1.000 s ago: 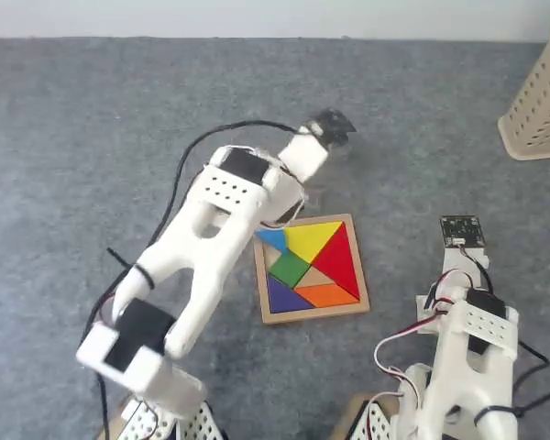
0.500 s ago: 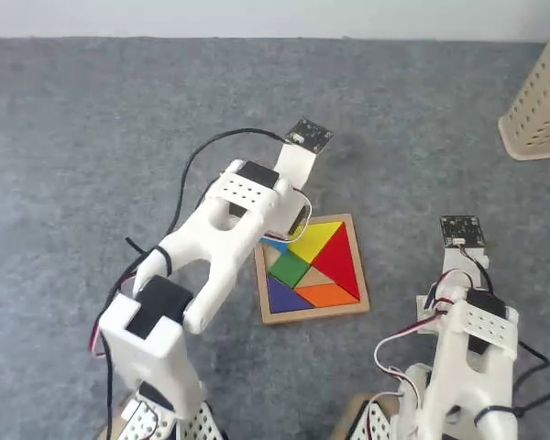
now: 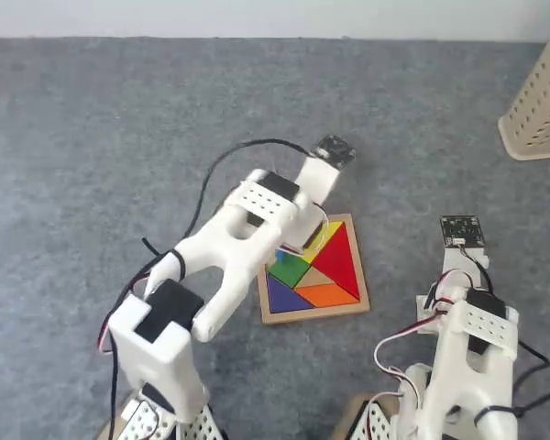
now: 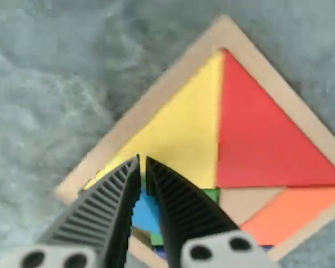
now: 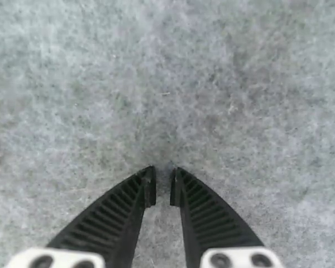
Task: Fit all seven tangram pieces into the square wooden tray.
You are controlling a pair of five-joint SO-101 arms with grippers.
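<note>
Left gripper [image 4: 142, 162] pinched closed, empty, tip just above yellow piece [image 4: 178, 128] in tray [image 4: 156, 92]. Left arm [image 3: 229, 247] hides one tray corner from above. Right gripper [image 5: 162, 174] part open, empty, over carpet [image 5: 156, 84]. Basket [image 3: 539, 96] well apart. Left arm has swung further over tray.

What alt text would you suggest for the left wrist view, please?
The left arm's jaws, shut and empty, hang over the yellow triangle in the square wooden tray. A red triangle adjoins it, an orange piece borders the red, and grey carpet surrounds the tray.
</note>
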